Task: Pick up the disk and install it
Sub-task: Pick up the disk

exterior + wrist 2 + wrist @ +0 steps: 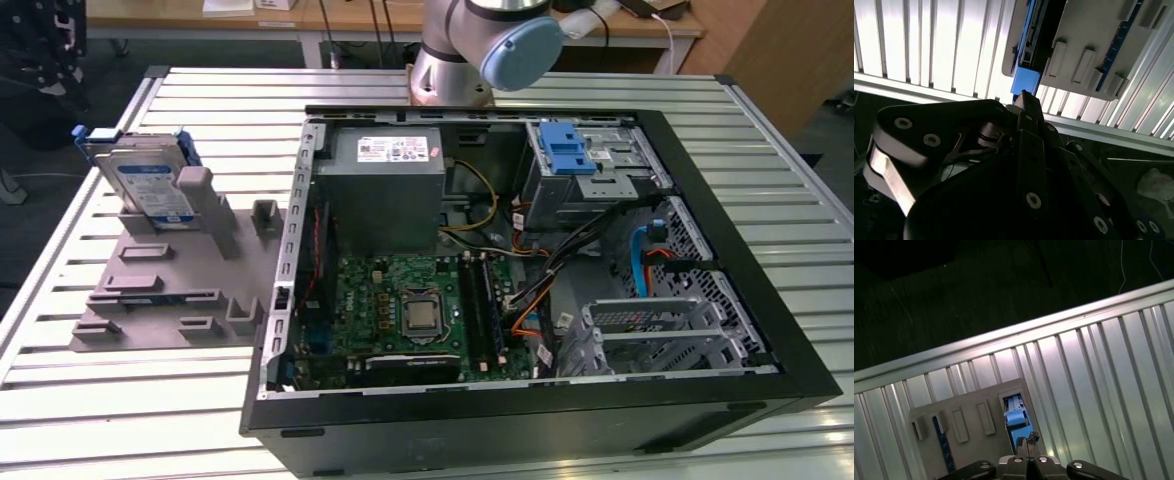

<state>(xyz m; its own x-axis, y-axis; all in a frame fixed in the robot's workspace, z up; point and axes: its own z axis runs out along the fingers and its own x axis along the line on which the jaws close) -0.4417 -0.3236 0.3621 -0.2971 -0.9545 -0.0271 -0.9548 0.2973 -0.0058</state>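
1. At the upper left of the exterior view, the disk point(144, 180) stands on edge in the grey holder point(160, 310), well apart from the computer case point(534, 430).
2. In the first wrist view the gripper point(1026, 441) hangs over the disk's blue end, jaws seemingly closed, holding nothing.
3. A good pick, I judge, needs jaws spread across the flat faces, centred, then a straight lift.
4. The open case holds the power supply point(380, 190), motherboard point(400, 310) and, upper right, the drive cage point(601, 175); its bay's contents I cannot tell.

The claw point(1024, 96) hangs just beside the disk point(1027, 42).
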